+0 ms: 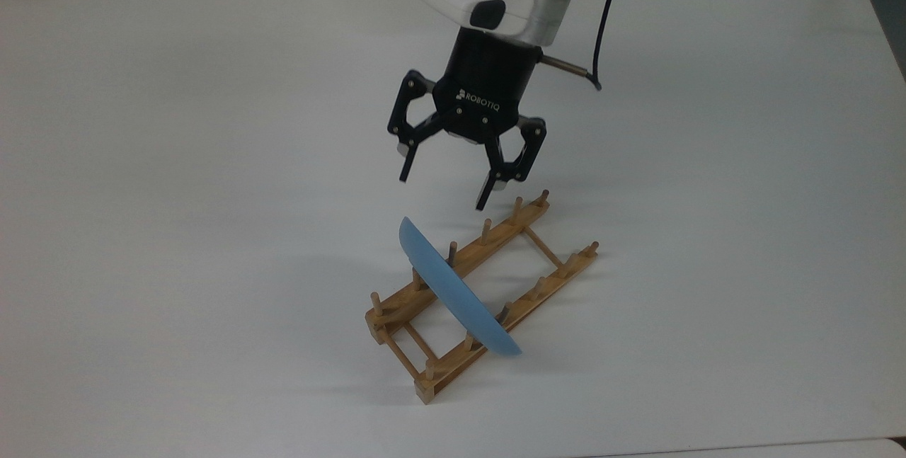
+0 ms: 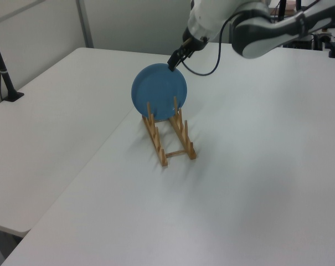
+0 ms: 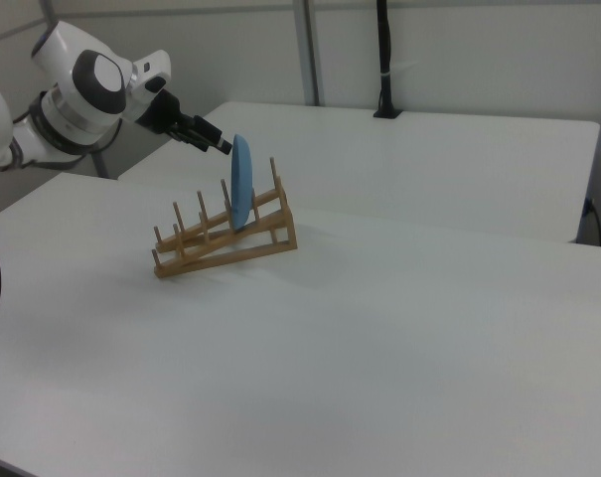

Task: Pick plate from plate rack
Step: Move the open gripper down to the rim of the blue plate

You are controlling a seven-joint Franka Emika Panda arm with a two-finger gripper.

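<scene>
Approach step; gripper [image 1: 446, 190], jaws spread, hangs mid-frame above the plate [image 1: 456, 292] in its plate rack [image 1: 495, 231]; next, straddle the rim.

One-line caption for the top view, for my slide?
Open gripper hovers above the blue plate standing upright in the wooden rack.

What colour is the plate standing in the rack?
Light blue. The plate shows its full face best in the left view, upright between the pegs of the wooden plate rack.
</scene>
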